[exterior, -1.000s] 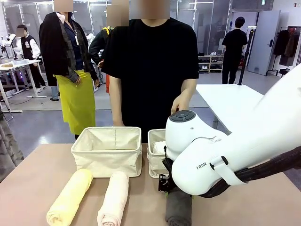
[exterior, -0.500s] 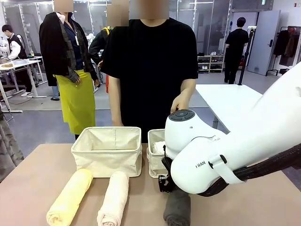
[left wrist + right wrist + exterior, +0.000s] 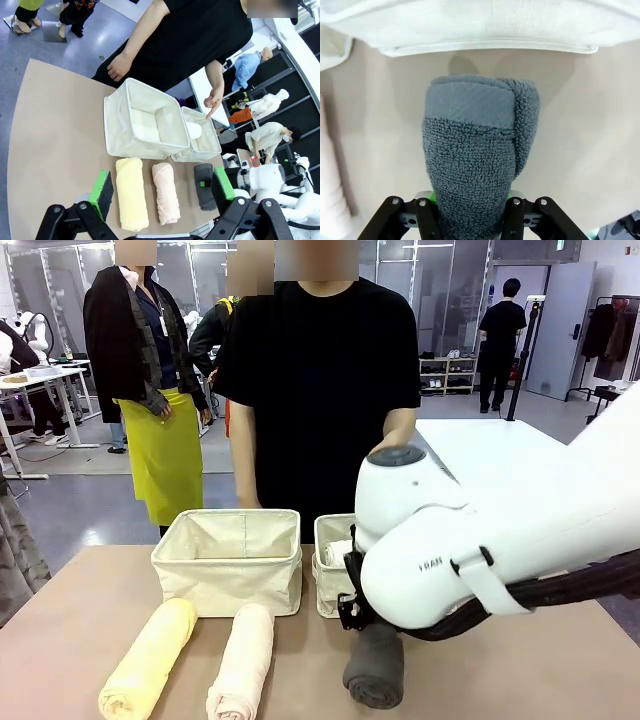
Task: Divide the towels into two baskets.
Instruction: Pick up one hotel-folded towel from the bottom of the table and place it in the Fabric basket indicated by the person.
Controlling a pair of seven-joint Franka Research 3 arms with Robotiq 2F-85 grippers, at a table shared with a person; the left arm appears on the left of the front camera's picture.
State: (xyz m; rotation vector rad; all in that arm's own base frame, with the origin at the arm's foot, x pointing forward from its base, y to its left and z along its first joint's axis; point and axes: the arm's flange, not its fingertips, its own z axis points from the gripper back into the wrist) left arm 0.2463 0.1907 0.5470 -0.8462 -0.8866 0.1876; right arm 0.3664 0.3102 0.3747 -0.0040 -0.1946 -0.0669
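Between the two fingers of the right gripper (image 3: pixel 470 202) sits the dark grey towel (image 3: pixel 475 140). The jaws are clenched on one end of the roll, with the terry between them. The roll's other end reaches straight ahead of the fingertips toward the cream wall of a basket (image 3: pixel 485 25), with a strip of bare table (image 3: pixel 580 125) between towel and wall. Whether the roll is clear of the tabletop cannot be told. From the front, this gripper (image 3: pixel 352 612) is tucked under its arm's bulky white wrist, with the grey roll (image 3: pixel 375 672) hanging out below it, round end toward the camera. Just beyond the gripper stands the second basket (image 3: pixel 328 585) with the white towel (image 3: pixel 340 552) inside it. To the gripper's left lie the pale pink towel (image 3: pixel 242 660) and, past that, the pale yellow towel (image 3: pixel 150 660), both in front of the first basket (image 3: pixel 230 585). The left gripper (image 3: pixel 162 180) hangs high over the near side of the table, released, its green pads (image 3: pixel 102 186) spread well apart and touching nothing. Below and ahead of it the yellow (image 3: pixel 131 200), pink (image 3: pixel 166 197) and grey (image 3: pixel 205 186) rolls lie side by side. Past them are the two baskets (image 3: pixel 120 135), and over the one farther from its pads a person's hand (image 3: pixel 215 100) points a finger downward.
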